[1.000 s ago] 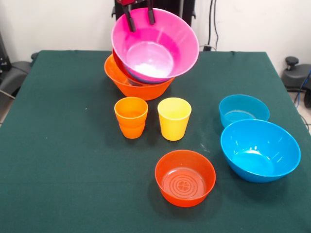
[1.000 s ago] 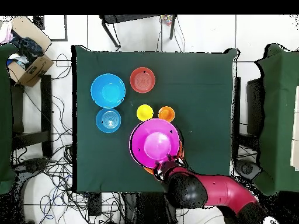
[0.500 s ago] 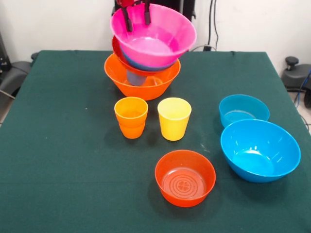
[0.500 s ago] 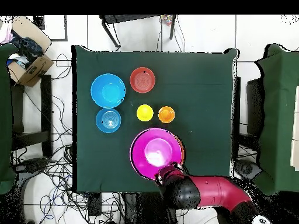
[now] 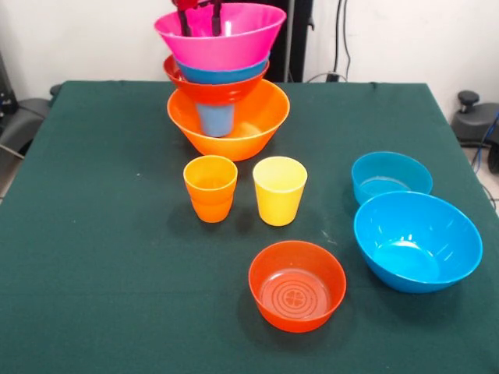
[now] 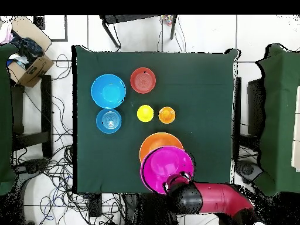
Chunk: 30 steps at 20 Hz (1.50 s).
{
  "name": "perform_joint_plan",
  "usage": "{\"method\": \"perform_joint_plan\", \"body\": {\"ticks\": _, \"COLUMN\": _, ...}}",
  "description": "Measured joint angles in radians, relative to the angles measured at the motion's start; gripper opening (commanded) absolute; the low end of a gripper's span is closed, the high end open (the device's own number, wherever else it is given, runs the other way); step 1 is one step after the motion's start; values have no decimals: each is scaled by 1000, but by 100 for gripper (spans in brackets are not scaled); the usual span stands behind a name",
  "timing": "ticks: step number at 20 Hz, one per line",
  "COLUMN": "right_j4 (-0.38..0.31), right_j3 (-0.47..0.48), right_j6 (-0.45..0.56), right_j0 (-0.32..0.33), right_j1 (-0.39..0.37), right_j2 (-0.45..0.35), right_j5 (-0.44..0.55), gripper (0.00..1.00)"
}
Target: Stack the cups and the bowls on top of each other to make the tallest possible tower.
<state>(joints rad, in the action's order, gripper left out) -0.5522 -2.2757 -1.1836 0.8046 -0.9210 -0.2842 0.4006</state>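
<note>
Gripper point(image 5: 199, 17) high up, fingers point(image 5: 184, 21) open inside the pink bowl

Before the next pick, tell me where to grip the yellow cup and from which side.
Grip the yellow cup by its rim, coming straight down from above: it stands upright, mouth open, with a thin wall for one finger inside, one outside. The orange cup stands beside it, apart, so clearance looks adequate.

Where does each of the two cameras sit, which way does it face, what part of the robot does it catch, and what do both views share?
Front view: across the table from the robot, looking over the green table towards it; only the end effector shows, at the pink bowl's rim.
Overhead view: above, looking straight down; the red and black arm enters from the bottom.
Shared: pink bowl, big orange bowl, orange cup, yellow cup, loose red-orange bowl, two blue bowls.
</note>
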Motion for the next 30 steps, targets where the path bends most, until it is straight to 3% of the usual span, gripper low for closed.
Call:
{"method": "perform_joint_plan", "body": {"ticks": 14, "right_j4": 12, "right_j3": 14, "right_j6": 0, "right_j0": -46, "right_j1": 13, "right_j2": 99, "right_j5": 0, "gripper": 100}}
{"method": "perform_joint_plan", "body": {"ticks": 30, "right_j4": 64, "right_j3": 33, "right_j6": 0, "right_j0": -78, "right_j1": 3, "right_j2": 115, "right_j5": 48, "gripper": 100}}
